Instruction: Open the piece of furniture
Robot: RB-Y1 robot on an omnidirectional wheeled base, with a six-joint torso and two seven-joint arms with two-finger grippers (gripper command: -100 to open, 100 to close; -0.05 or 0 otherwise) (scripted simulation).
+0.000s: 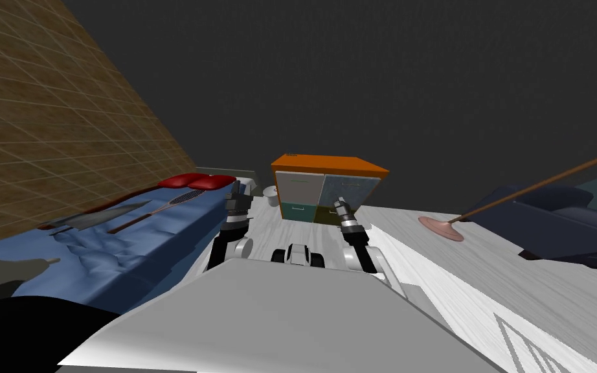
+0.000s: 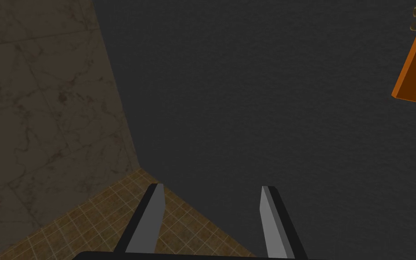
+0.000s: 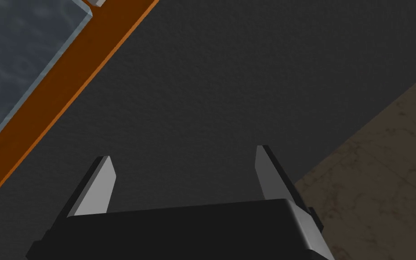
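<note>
Near the cabinet (image 1: 320,191), both end effectors (image 2: 212,186) (image 3: 182,152) seemingly aim upward, spread wide.

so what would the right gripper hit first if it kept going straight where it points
Probably the dark grey wall; the open right gripper aims beside the orange-topped cabinet, not at it, though depth is unclear.

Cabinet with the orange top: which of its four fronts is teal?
The lower left front, below the white one; the upper right is blue-grey, the lower right dark olive.
</note>
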